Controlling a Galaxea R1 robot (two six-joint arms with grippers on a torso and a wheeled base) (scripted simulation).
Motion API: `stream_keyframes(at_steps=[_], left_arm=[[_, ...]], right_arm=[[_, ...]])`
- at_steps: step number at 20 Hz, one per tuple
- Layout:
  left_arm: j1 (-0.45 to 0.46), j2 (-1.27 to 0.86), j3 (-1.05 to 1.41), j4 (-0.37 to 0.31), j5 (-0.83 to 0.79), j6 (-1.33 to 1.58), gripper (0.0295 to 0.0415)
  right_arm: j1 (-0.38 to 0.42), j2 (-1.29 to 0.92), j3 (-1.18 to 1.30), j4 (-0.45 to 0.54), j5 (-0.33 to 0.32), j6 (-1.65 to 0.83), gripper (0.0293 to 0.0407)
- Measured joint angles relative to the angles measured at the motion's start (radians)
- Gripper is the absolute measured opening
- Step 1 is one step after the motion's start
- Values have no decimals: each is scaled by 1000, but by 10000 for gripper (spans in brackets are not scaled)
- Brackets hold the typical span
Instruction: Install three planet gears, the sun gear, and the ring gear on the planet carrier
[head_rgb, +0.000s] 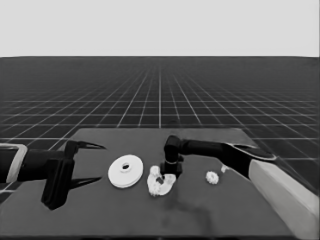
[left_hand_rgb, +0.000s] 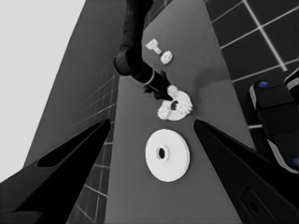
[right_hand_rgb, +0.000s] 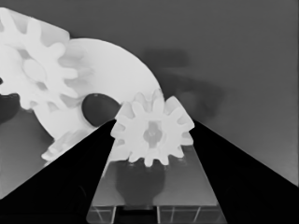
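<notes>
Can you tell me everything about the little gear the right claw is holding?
The small gear is white, looks like plain plastic, and has stubby teeth all round with a small notched hole in its middle. It sits flat-face toward the wrist camera, pinched between the right claw's two black fingers. It hangs just over the smaller round part, at that part's rim beside its dark centre hole. Whether it touches that part yet, I cannot tell.

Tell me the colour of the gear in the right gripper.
White, toothed gear, between the right gripper fingers; clearest in the right wrist view.
</notes>
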Motion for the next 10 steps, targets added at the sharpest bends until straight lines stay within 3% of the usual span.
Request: stream_keyframes(at_steps=[2, 4, 5, 10], left_arm=[[0, 0, 0, 0, 0, 0, 385], [0, 0, 0, 0, 0, 0, 385], [0, 0, 0, 0, 0, 0, 385], [0, 0, 0, 0, 0, 0, 385]], right_arm=[[-1, 0, -1, -1, 1, -1, 312], [-2, 0, -2, -2, 1, -1, 372], [-2, 0, -2, -2, 1, -1, 381], [-2, 0, -2, -2, 1, -1, 385]])
